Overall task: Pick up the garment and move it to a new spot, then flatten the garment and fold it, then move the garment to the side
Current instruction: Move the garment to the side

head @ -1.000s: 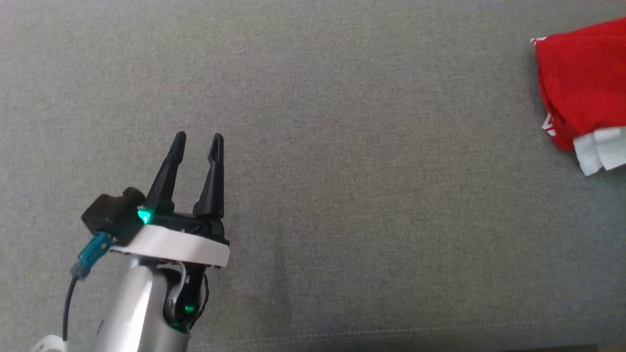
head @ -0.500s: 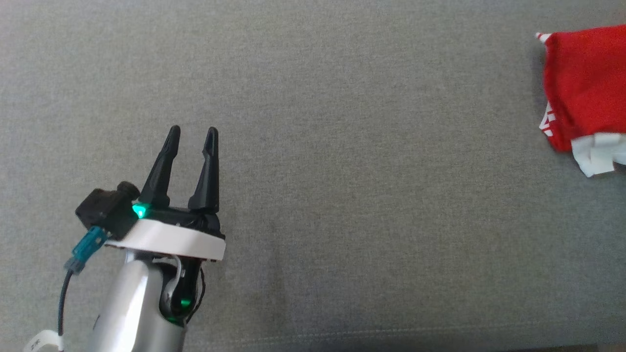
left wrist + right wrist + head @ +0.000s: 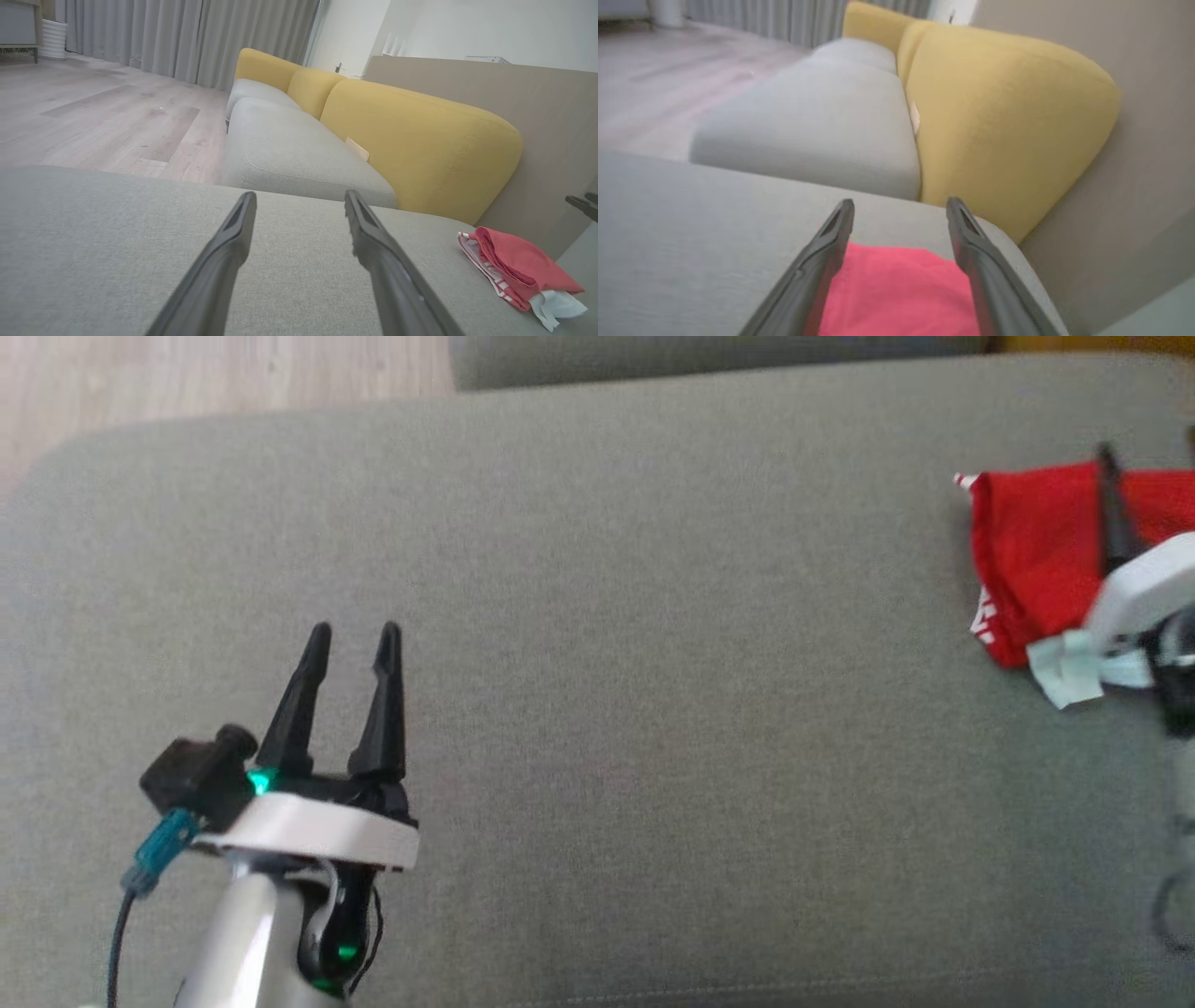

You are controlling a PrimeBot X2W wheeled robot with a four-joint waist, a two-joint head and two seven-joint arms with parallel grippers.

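The garment [image 3: 1036,551] is a folded red piece with white trim, lying at the far right of the grey cushion [image 3: 653,709]. It also shows in the left wrist view as a small red bundle [image 3: 518,266]. My right gripper [image 3: 900,203] hangs open just over it, and the red garment [image 3: 901,289] lies below, between the two spread fingers. In the head view one of its dark fingers [image 3: 1111,523] crosses the red cloth. My left gripper [image 3: 355,630] stands open at the lower left over bare cushion, far from the garment, its jaws [image 3: 300,195] holding nothing.
Yellow backrests [image 3: 420,135] rise behind a second grey seat [image 3: 289,149] beyond the cushion. A beige wall panel [image 3: 537,116] stands close to the garment's side. Wooden floor [image 3: 205,378] lies past the cushion's far left edge.
The head camera has shifted, bringing the cushion's far edge and the floor into view. My right gripper now shows over the garment at the right edge. The left gripper stays open.
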